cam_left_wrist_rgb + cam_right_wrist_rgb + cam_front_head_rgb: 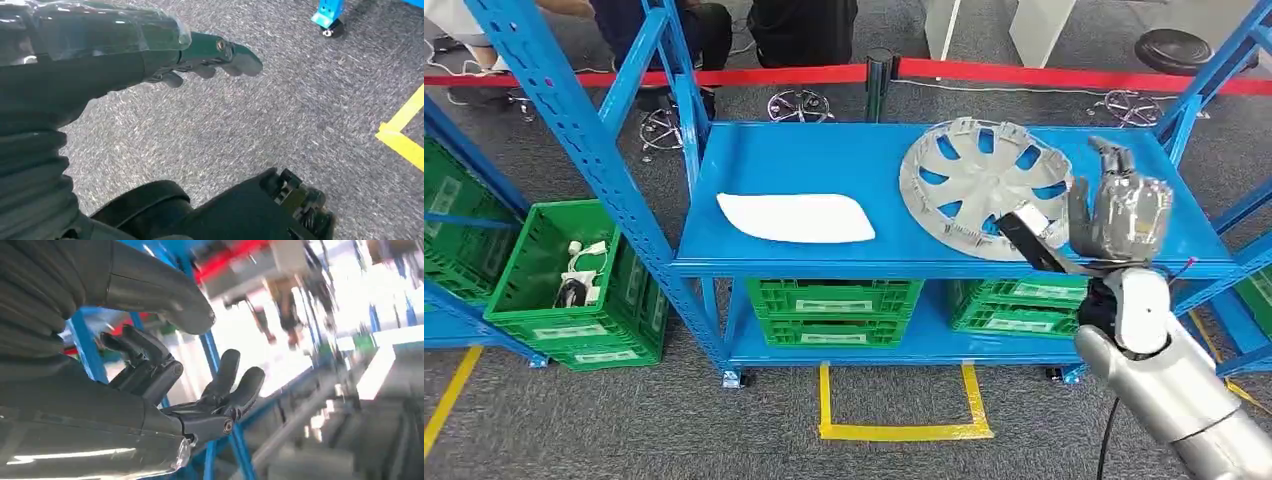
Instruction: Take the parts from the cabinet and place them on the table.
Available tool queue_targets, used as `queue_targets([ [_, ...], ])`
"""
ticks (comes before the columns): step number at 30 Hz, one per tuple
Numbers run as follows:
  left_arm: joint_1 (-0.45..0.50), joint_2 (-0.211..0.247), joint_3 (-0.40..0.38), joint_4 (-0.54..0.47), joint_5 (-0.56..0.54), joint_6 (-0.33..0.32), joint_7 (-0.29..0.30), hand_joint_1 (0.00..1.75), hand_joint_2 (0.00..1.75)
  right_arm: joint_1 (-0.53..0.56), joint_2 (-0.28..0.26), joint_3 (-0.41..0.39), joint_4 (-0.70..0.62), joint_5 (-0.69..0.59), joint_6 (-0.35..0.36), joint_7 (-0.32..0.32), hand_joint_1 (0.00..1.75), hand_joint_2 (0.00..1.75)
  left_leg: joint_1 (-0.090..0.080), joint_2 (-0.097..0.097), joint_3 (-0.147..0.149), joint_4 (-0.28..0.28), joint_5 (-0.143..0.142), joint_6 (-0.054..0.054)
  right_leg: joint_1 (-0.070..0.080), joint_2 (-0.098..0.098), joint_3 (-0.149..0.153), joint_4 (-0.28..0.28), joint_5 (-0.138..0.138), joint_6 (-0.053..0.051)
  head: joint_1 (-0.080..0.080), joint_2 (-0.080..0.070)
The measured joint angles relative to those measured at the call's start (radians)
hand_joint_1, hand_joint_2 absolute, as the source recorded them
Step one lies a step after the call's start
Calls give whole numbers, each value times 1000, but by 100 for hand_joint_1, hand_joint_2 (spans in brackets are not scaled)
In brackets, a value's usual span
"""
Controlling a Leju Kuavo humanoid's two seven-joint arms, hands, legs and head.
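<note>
The wheel cover point(981, 186), a silver hubcap, lay flat on the right half of the blue shelf point(824, 160) in my head view, with the white part point(796, 217), a flat panel, lying well apart from it on the left half. My right hand point(1117, 205) was raised at the shelf's front right corner, just beside the wheel cover's right rim and a little nearer me. Its fingers were spread and held nothing, and I could not tell whether it touched the rim. Green crates point(834, 311) sat on the lower shelf, and another green bin point(569, 280) with white bits in it sat left of the rack.

In my left wrist view, the left hand point(200, 62) hung over grey carpet point(280, 110), fingers stretched out loosely with nothing in them, a strip of yellow floor tape point(402, 131) off to one side.

In my right wrist view, the right hand point(200, 400) showed its fingers apart and gently curved around nothing, blue rack posts point(90, 355) behind it and the rest blurred.
</note>
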Motion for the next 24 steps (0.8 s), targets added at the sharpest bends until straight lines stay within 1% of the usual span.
queue_targets([
  [1, 0, -2, -3, 0, 4, 0, 1, 0, 175, 4, -2, -25, -55, 4, 34, 6, 175, 175, 0, 0, 0, 0, 0, 0, 0, 0, 0, 0, 0, 0, 0, 0],
  [2, 0, -4, -7, 0, 6, 0, 2, 0, 175, 6, -2, -44, -94, 4, 48, 11, 175, 175, 0, 0, 0, 0, 0, 0, 0, 0, 0, 0, 0, 0, 0, 0],
  [4, 0, -6, -18, 0, 9, 0, 3, 0, 175, 14, -3, -81, -158, 3, 66, 11, 175, 175, 1, 0, 0, 0, 0, 0, 0, 0, 0, 0, 0, 0, -1, 0],
  [6, 0, -8, -26, 0, 13, 0, 3, 0, 175, 20, -3, -111, -205, -26, 76, 11, 175, 175, 1, 0, 0, 0, 0, 0, 0, 0, 0, 0, 0, 0, -1, 0],
  [11, -1, -11, -45, 0, 37, -8, -9, 0, 175, 40, -13, -156, -243, -102, 70, 0, 175, 175, 0, 0, 0, 0, 0, 0, 0, 0, 0, 0, 0, 0, 0, 0],
  [14, -1, -13, -48, 0, 50, -28, -8, 0, 175, 47, -17, -173, -249, -112, 65, -5, 175, 175, 0, 0, 0, 0, 0, 0, 0, 0, 0, 0, 0, 0, 0, 0],
  [17, -2, -13, -52, 0, 56, -42, 0, 0, 175, 50, -19, -174, -254, -113, 65, -7, 175, 175, 0, 0, 0, 0, 0, 0, 0, 0, 0, 0, 0, 0, 0, 0],
  [18, -2, -12, -54, 0, 59, -50, 0, 0, 175, 50, -19, -175, -254, -113, 65, -7, 175, 175, -4, 0, 0, 4, -3, 2, -1, 0, 0, -6, 1, 2, 0, 0],
  [19, -2, -11, -55, 0, 59, -55, 0, 0, 175, 49, -19, -175, -255, -113, 67, -7, 175, 175, -7, -1, 1, 2, -7, 13, -4, 0, 1, -12, 3, 12, -2, 0],
  [20, -2, -11, -58, -2, 58, -56, 0, 0, 175, 50, -19, -176, -258, -113, 67, -7, 175, 175, -8, 0, 1, -6, -3, 19, -5, 0, 8, -11, 11, 18, -4, 0],
  [21, -3, -10, -63, -2, 57, -58, 2, 0, 175, 51, -18, -176, -260, -112, 67, -8, 175, 175, -7, 1, 3, -18, -7, 26, -6, 1, 7, -4, 21, 22, -4, 0],
  [22, -2, -10, -68, -2, 56, -61, 3, 0, 175, 49, -19, -176, -262, -113, 69, -8, 175, 175, -5, 0, 21, -30, -5, 31, -8, 1, 8, 2, 21, 24, -4, 0],
  [23, -2, -9, -71, -5, 56, -64, 4, 0, 175, 49, -19, -176, -263, -112, 70, -8, 175, 175, -3, 1, 33, -41, -1, 32, -10, 0, -1, 21, 8, 23, -4, 0],
  [24, -3, -9, -72, -7, 56, -66, 5, 0, 175, 45, -21, -179, -262, -112, 73, -8, 175, 175, -1, 3, 40, -45, -1, 33, -9, 2, -27, 65, -16, 23, -2, 0],
])
